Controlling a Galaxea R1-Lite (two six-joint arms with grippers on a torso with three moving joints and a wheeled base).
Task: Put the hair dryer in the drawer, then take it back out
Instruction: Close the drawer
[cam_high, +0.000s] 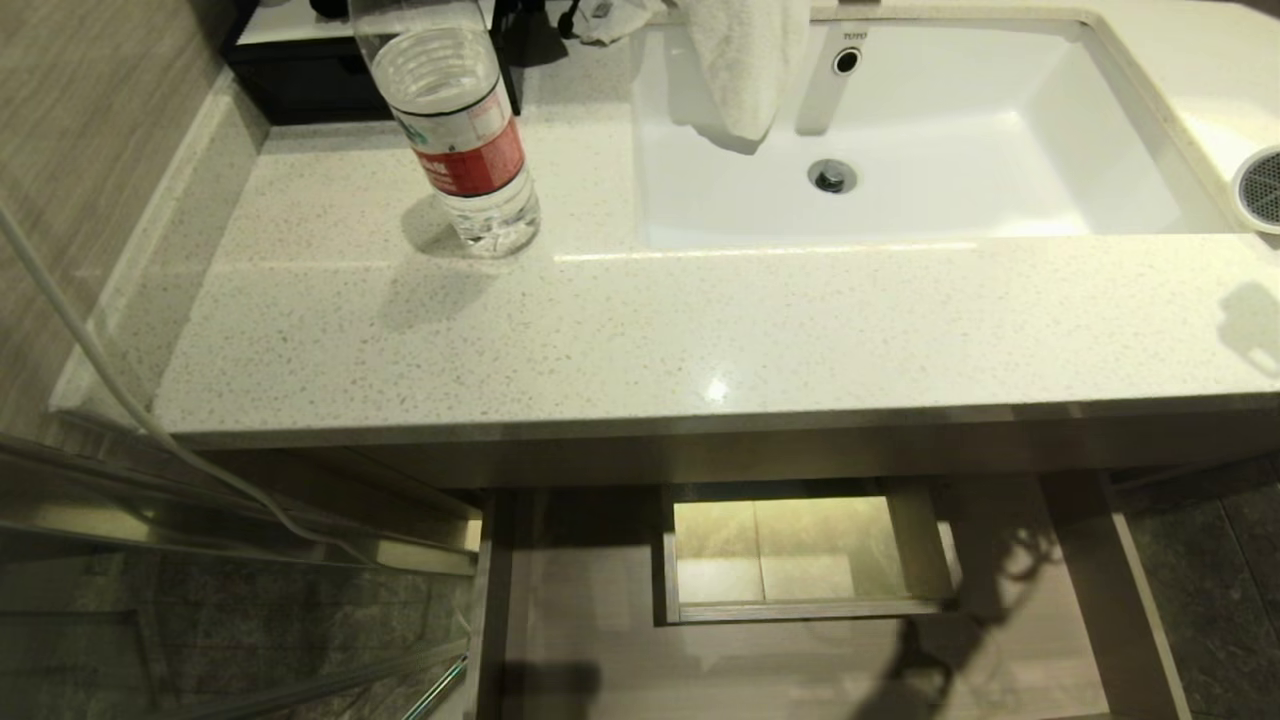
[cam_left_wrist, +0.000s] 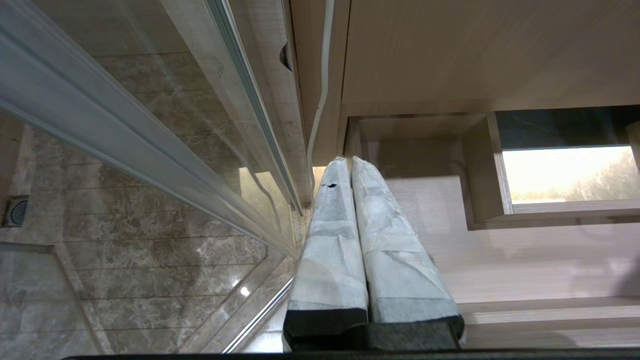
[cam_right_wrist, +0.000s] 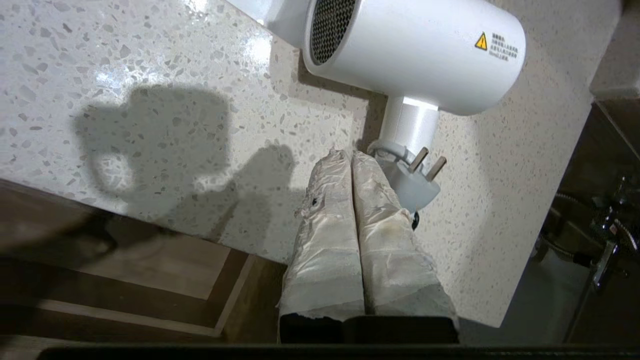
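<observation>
The white hair dryer (cam_right_wrist: 425, 55) lies on the speckled countertop (cam_right_wrist: 150, 75), grille end to the left and its handle and two-pin plug (cam_right_wrist: 417, 182) pointing toward my right gripper (cam_right_wrist: 351, 154). That gripper is shut with nothing between its taped fingers, its tips just beside the plug. In the head view only the dryer's grey grille (cam_high: 1262, 188) shows at the far right edge, and the right gripper is out of frame. The wood-grain drawer (cam_high: 760, 670) stands pulled out below the counter, its boxed cut-out (cam_high: 800, 555) visible and nothing lying in it. My left gripper (cam_left_wrist: 349, 160) hangs shut, low over the drawer's left side (cam_left_wrist: 500, 260).
A water bottle (cam_high: 465, 130) stands on the countertop (cam_high: 700, 330) left of the white sink (cam_high: 950, 200). A towel (cam_high: 745, 60) hangs over the sink's back rim. A glass shower panel (cam_high: 200, 600) and a white cable (cam_high: 90, 350) run along the left.
</observation>
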